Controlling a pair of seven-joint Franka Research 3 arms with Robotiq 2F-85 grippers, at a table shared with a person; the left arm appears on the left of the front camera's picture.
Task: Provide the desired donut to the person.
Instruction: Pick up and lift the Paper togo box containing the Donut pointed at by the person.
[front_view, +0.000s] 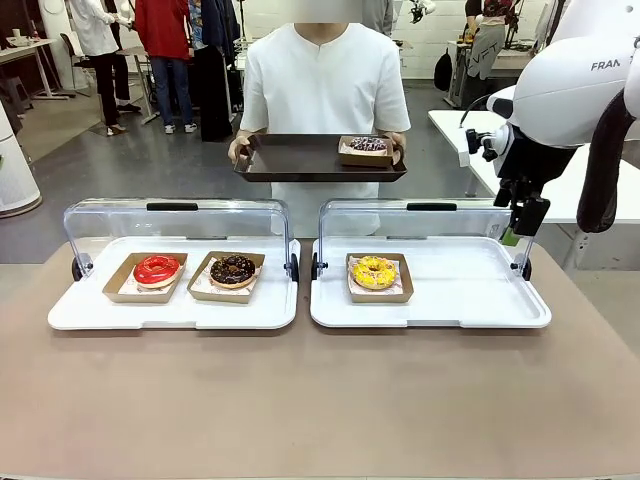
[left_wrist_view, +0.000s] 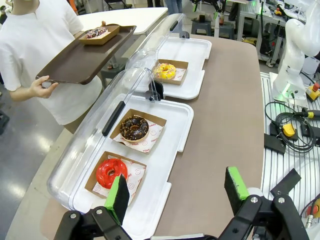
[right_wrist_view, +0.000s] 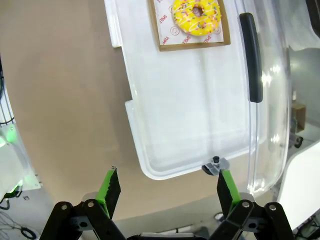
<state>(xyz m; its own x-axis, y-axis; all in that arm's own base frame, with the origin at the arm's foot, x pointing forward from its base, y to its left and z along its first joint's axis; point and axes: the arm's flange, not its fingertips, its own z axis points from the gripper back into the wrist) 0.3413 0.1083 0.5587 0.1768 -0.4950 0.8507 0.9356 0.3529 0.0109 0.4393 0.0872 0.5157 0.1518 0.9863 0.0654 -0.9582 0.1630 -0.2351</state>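
Left gripper (left_wrist_view: 176, 186): released, jaws wide, over table beside left case (front_view: 90, 312).
Right gripper (right_wrist_view: 168, 176): released, jaws wide, raised by right end of right case (front_view: 470, 290).
Person (front_view: 325, 80): far side, both hands holding tray (front_view: 300, 165).
Boxed donut (front_view: 367, 147): on tray, right end.
Left case: lid raised; red donut (front_view: 157, 269), chocolate donut (front_view: 233, 269).
Right case: lid raised; yellow donut (front_view: 375, 271) at left.

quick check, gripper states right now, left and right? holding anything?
Left gripper: open, holding nothing.
Right gripper: open, holding nothing.
Person's hands: gripping the brown tray.
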